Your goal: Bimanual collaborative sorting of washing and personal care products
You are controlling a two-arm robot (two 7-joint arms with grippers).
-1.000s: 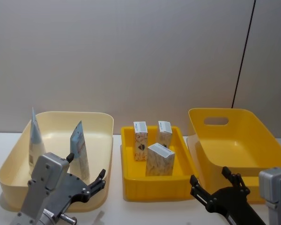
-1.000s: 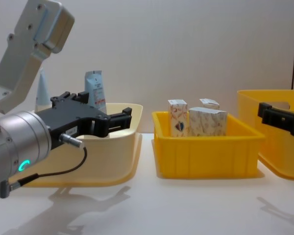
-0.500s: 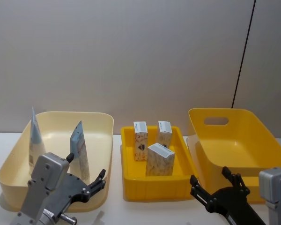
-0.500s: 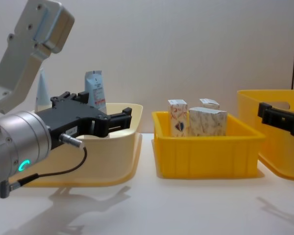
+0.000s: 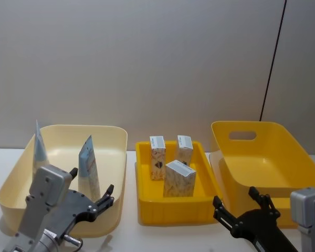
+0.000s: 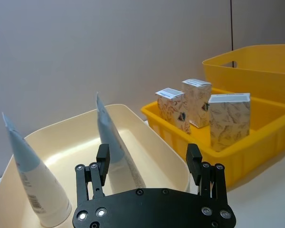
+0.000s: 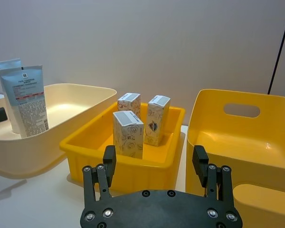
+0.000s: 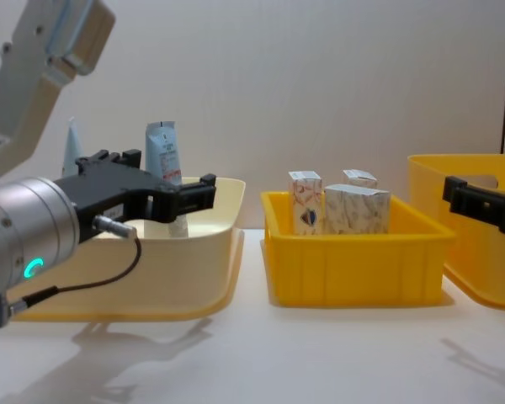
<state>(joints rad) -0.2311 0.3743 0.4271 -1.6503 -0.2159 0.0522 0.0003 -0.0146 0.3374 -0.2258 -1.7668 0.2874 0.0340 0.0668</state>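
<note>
Left pincer [image 5: 92, 181] hid the tube [image 5: 87, 160] base; right bin [image 8: 488, 265] ran off frame; the tube's fine print was unreadable.

Beside the cream bin [image 8: 194, 278], the silver left wrist [image 8: 25, 236] is glowing teal and trailing a black cable [image 8: 135, 252]; the black left gripper [image 6: 148, 154] and right gripper [image 7: 154, 156] are showing silver screws [image 7: 143, 193].

Left pincer [image 6: 148, 154], right pincer [image 7: 154, 156], both agape

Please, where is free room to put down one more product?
The big yellow bin holds nothing. The cream bin is bare behind its two tubes. The small yellow tray is crowded by three cartons.
</note>
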